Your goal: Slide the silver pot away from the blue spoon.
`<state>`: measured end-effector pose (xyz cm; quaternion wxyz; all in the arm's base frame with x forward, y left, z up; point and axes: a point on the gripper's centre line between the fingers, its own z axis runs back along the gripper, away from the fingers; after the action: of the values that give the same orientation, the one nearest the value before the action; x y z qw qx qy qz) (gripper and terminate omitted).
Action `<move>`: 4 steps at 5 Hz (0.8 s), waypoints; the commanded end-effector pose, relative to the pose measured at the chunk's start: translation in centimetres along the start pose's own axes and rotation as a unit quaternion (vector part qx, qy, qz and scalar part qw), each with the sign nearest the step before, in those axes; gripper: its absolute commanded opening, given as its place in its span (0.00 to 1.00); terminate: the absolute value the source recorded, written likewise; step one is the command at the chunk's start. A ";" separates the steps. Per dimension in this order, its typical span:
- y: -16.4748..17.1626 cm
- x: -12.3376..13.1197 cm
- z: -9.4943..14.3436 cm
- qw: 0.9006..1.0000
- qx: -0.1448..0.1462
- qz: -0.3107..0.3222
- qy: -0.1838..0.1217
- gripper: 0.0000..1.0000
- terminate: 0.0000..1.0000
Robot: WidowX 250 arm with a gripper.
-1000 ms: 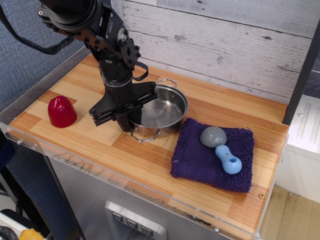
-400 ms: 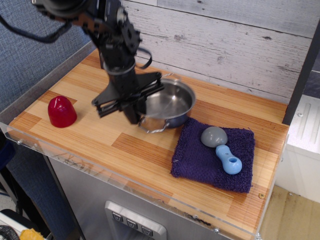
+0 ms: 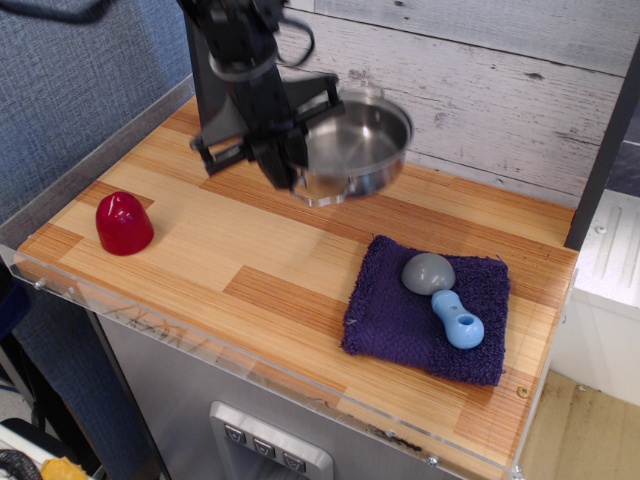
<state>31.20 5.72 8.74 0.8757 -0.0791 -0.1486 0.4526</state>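
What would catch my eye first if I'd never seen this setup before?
Probably the black robot arm's gripper at the back of the wooden table, holding the silver pot by its rim, tilted and apparently lifted off the surface. Next, the purple cloth at the right front, with the blue spoon lying on it. A red dome-shaped thing sits alone at the left.

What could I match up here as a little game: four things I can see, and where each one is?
Things:
1. silver pot
2. blue spoon
3. purple cloth
4. red dome

Places:
A. lying on the cloth
B. alone near the table's left edge
C. held up by the gripper
D. flat on the wood at the right

Pairs: 1-C, 2-A, 3-D, 4-B
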 end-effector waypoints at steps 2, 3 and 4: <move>1.8 6.8 3.0 0.997 -0.006 0.056 -0.061 0.00 0.00; 3.1 7.7 2.1 0.996 0.011 0.069 -0.056 0.00 0.00; 5.0 8.5 0.4 0.994 0.029 0.092 -0.047 0.00 0.00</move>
<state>31.75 14.96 7.02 0.8294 -0.0441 -0.1350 0.5403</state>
